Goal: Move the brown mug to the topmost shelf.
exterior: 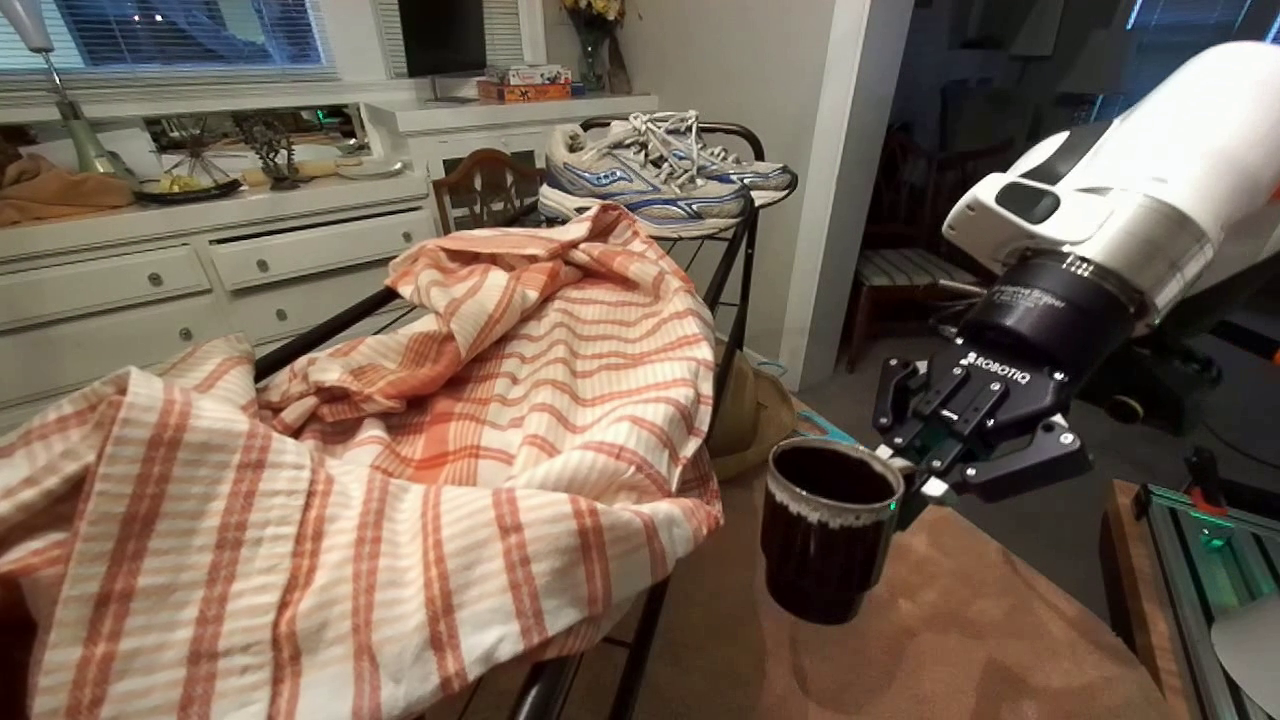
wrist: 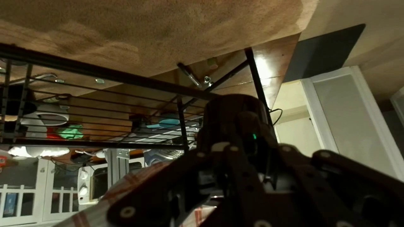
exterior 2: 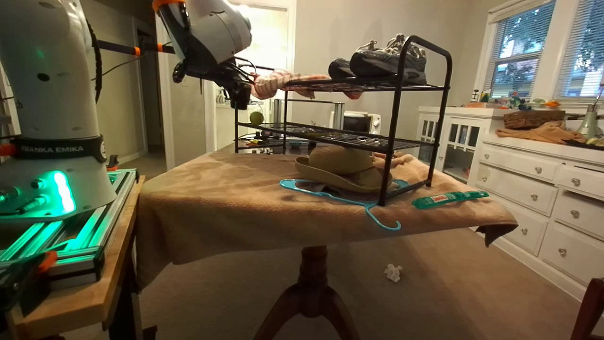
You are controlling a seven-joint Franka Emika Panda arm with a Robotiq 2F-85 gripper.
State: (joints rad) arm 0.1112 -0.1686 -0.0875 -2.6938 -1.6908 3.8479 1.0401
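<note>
The brown mug [exterior: 832, 535] hangs upright in the air beside the black rack, above the brown-covered table. My gripper [exterior: 912, 476] is shut on the mug's near side, seemingly at the handle; the exact grip is too dark to tell. In the wrist view, which stands upside down, the dark mug [wrist: 235, 116] is in front of the shut fingers [wrist: 247, 149]. The topmost shelf [exterior 2: 368, 85] carries the orange-and-white striped cloth [exterior: 560, 400], bunched and draped over its edge. The mug hangs just off that edge and lower than the cloth's top. In an exterior view the mug cannot be told from the dark gripper [exterior 2: 239, 94].
Grey-and-blue shoes [exterior: 650, 180] stand at the far end of the topmost shelf. A middle shelf [exterior 2: 330, 134] lies below. A tan hat [exterior 2: 342, 165], blue hanger [exterior 2: 325, 191] and green packet [exterior 2: 448, 198] lie on the table [exterior 2: 226, 189].
</note>
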